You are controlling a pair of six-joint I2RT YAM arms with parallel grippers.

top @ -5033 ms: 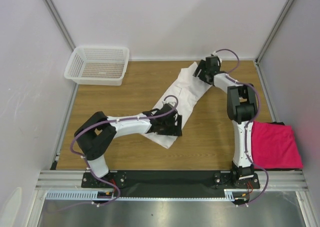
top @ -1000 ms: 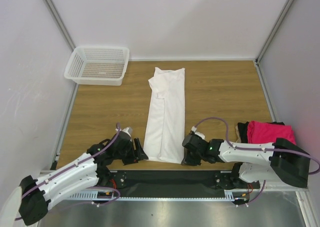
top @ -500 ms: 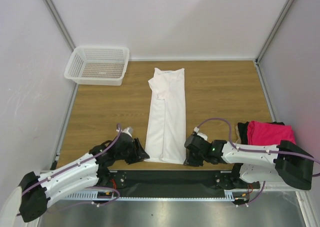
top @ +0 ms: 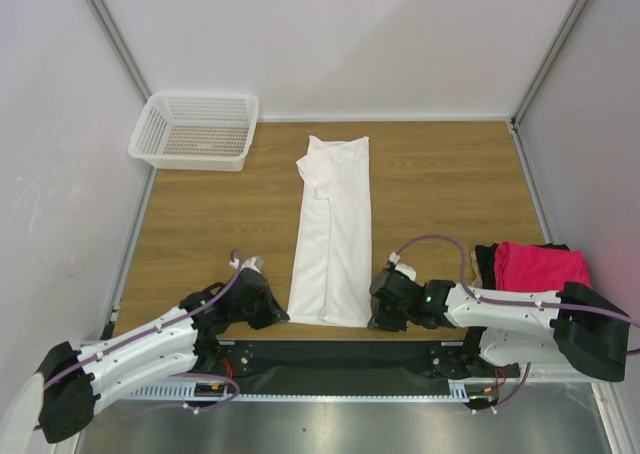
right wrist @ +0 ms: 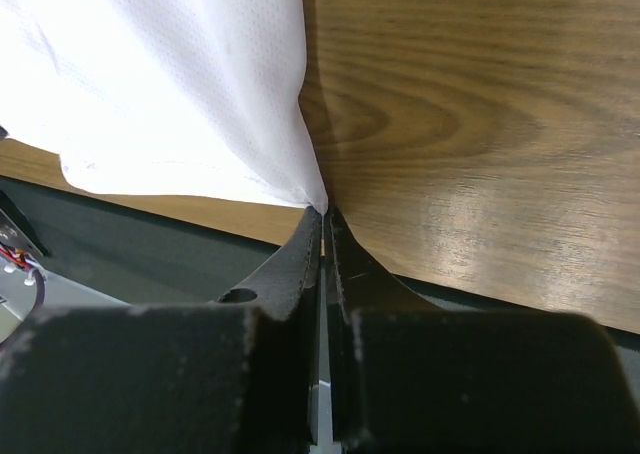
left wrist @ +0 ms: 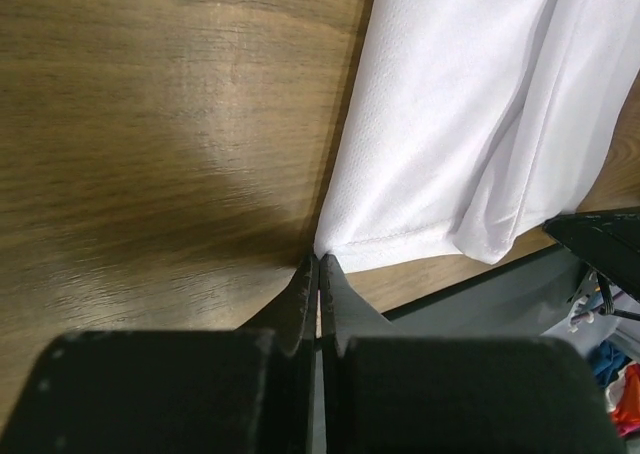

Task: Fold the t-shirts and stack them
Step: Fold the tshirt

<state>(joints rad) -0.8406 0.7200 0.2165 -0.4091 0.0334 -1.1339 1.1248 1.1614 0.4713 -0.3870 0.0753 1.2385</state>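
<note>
The white t-shirt (top: 333, 229) lies as a long narrow strip down the middle of the wooden table, its hem at the near edge. My left gripper (top: 281, 315) is shut on the hem's near left corner (left wrist: 322, 251). My right gripper (top: 376, 319) is shut on the near right corner (right wrist: 318, 203) of that hem. Both pairs of fingers rest low at the table's front edge. A folded magenta-pink t-shirt (top: 540, 265) lies on a black t-shirt (top: 485, 262) at the near right.
A white mesh basket (top: 195, 130) stands at the far left corner of the table (top: 440, 184). A black strip and a metal rail run along the near edge below the arms. White walls close in the sides.
My left gripper moved left to the white t-shirt's near left corner and shut on it. The right gripper shut on the other corner.
</note>
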